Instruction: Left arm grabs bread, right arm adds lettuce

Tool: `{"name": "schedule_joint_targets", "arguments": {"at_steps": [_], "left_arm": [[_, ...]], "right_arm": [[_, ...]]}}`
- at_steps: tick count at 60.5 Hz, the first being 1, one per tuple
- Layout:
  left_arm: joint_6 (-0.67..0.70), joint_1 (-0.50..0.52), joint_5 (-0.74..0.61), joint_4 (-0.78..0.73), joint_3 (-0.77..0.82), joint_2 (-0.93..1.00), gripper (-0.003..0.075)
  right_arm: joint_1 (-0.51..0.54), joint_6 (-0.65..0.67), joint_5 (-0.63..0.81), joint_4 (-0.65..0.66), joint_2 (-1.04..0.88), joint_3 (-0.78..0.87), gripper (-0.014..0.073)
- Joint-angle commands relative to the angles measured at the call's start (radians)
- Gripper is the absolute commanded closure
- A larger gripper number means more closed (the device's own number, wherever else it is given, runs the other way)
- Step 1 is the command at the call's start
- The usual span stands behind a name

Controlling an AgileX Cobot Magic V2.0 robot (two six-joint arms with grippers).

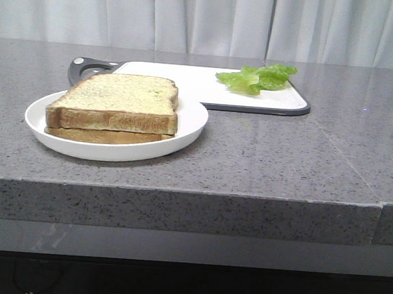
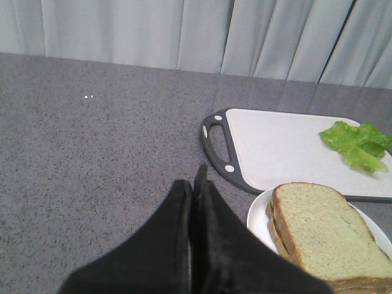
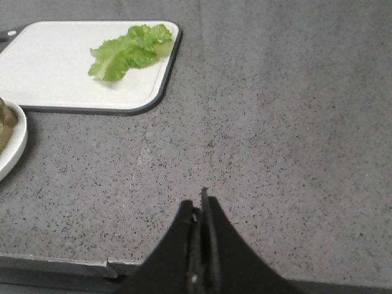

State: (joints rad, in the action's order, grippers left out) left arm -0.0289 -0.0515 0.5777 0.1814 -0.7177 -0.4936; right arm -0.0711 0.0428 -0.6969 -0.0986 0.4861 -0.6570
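Observation:
The bread, a thick square slice with a pale speckled face and brown crust, lies on top of a thinner slice in a white plate. It also shows in the left wrist view. The lettuce, a bright green ruffled leaf, lies on the right end of a white cutting board; it also shows in both wrist views. My left gripper is shut and empty, to the left of the plate. My right gripper is shut and empty over the counter's front edge. Neither gripper shows in the front view.
The cutting board has a dark rim and a handle at its left end. The grey speckled counter ends in a front edge. A pale curtain hangs behind.

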Motion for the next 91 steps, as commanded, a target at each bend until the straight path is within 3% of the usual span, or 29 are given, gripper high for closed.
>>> {"name": "schedule_joint_targets", "arguments": {"at_steps": [1,13,16,23,29,32,37,54,75,91], "left_arm": [[-0.001,-0.007,-0.07,0.011,-0.018,-0.034,0.0741],[-0.001,-0.007,-0.065,0.011,-0.018,-0.076,0.0736],[-0.001,-0.007,-0.063,0.011,-0.018,-0.088,0.0701],[-0.007,-0.007,-0.056,0.011,-0.018,-0.12,0.0492],[-0.007,-0.007,-0.051,0.026,-0.018,-0.144,0.0258],[-0.007,-0.009,-0.035,0.059,-0.023,-0.158,0.0214],[-0.05,-0.009,0.032,0.142,-0.048,-0.195,0.0229],[-0.247,-0.009,0.297,0.443,-0.179,-0.398,0.0325],[-0.455,-0.009,0.325,0.704,-0.247,-0.659,0.0356],[-0.519,-0.009,0.381,0.813,-0.311,-0.833,0.0355]], "right_arm": [[0.002,-0.007,0.071,0.01,0.029,-0.011,0.0661],[0.002,-0.007,0.09,0.01,0.053,-0.004,0.0659],[0.002,-0.007,0.099,0.01,0.054,-0.004,0.0652],[0.002,-0.007,0.117,0.01,0.055,-0.004,0.0532],[0.002,-0.007,0.116,0.01,0.055,-0.004,0.0337],[0.002,-0.007,0.112,0.01,0.055,-0.004,0.0241],[0.002,-0.007,0.112,0.01,0.055,-0.004,0.0172],[0.002,-0.006,0.113,-0.023,0.055,-0.004,0.0171],[0.002,-0.006,0.123,-0.023,0.055,-0.004,0.0171],[0.002,-0.006,0.126,-0.023,0.055,-0.004,0.0171]]}}
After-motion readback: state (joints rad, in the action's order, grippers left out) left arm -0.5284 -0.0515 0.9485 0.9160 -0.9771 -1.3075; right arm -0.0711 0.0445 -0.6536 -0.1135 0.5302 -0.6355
